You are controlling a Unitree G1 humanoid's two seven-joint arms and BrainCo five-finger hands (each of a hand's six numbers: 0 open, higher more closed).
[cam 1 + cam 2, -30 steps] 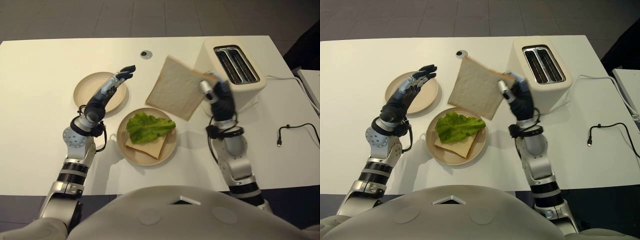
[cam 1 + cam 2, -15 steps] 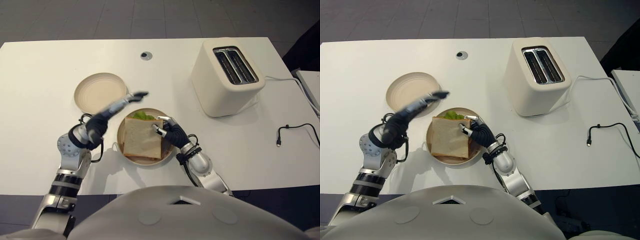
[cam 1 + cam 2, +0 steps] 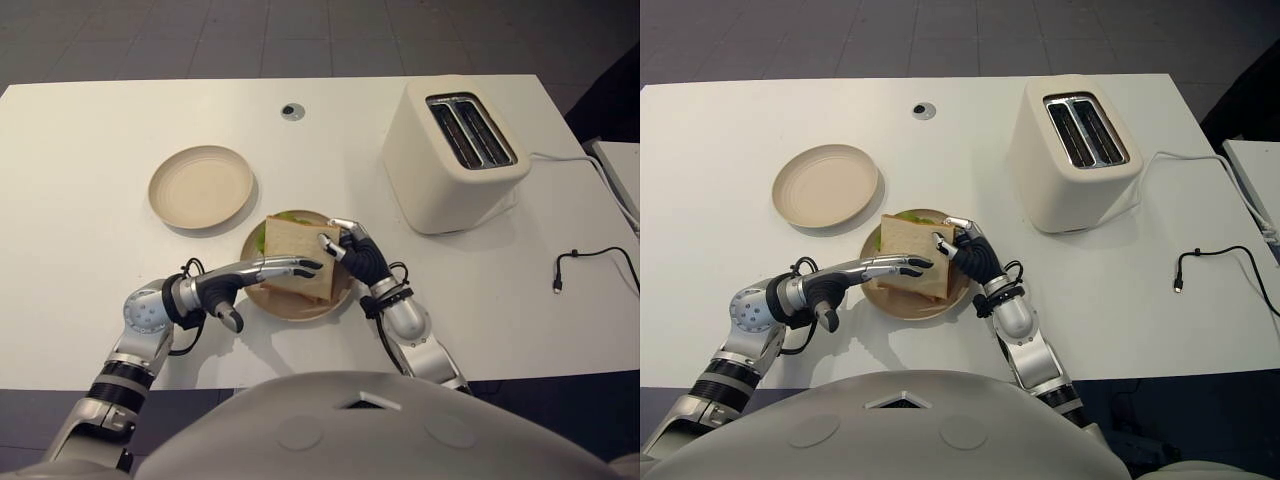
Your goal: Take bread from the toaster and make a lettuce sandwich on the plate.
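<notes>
Left eye view, item one: bread slice (image 3: 292,258), lying flat on top of the lettuce (image 3: 287,214), which I see only as a green fringe at the slice's far and left edges. Both sit on the plate (image 3: 290,312), near the middle of the surface (image 3: 80,150). Right hand (image 3: 360,258): at the slice's right far corner, fingers curled and pinching its edge. Left hand (image 3: 222,292): low beside the plate's left rim, holding nothing, fingers (image 3: 290,266) stretched out flat across the near part of the slice. Second plate (image 3: 200,186): bare, to the far left, apart from the first. Toaster (image 3: 440,170): far right, slots up. Cable (image 3: 592,262): loose at the right edge. Round fitting (image 3: 291,110): set in the surface at the far side.
</notes>
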